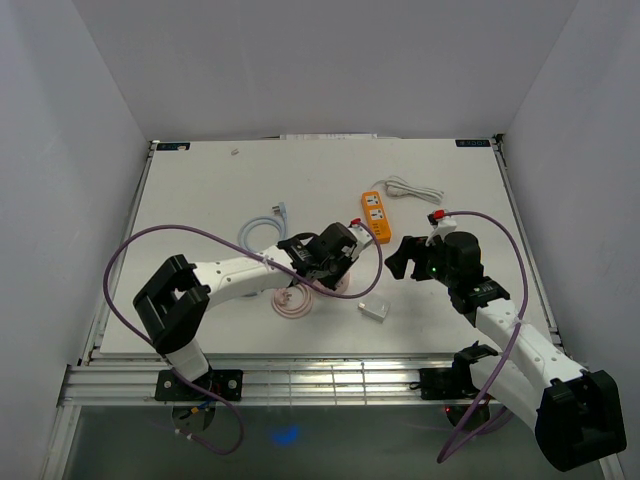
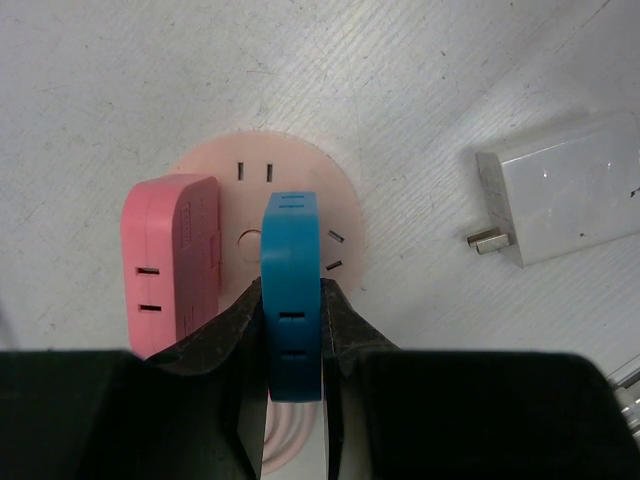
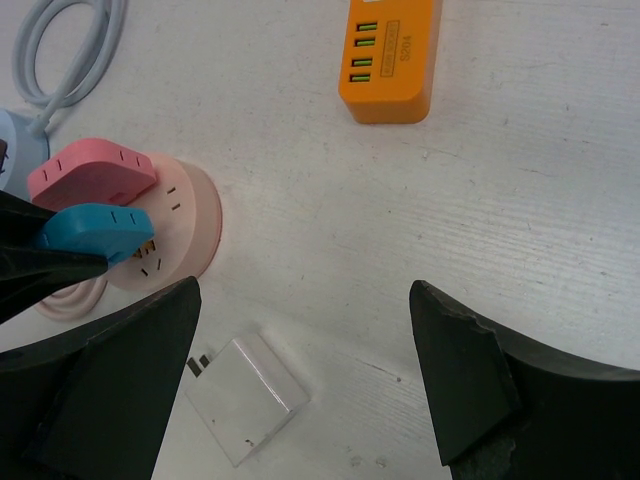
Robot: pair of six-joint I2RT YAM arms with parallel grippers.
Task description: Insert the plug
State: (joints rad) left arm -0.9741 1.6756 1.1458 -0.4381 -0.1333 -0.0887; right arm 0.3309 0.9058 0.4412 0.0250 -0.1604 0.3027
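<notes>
The left fingers [image 2: 345, 325] clamp the blue plug [image 2: 291, 270] on the round pink socket [image 2: 300, 165], just beside a pink plug [image 2: 170, 260]. The right fingers [image 3: 460, 370] gape empty near that socket.

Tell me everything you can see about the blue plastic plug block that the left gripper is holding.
The blue plastic plug block is a rounded rectangular brick with slot pairs on its faces. The left gripper is shut on its opposite sides. It stands on the round pink socket hub, close beside a pink plug block. Brass seems to show beneath it, so it may not be fully seated.
</notes>
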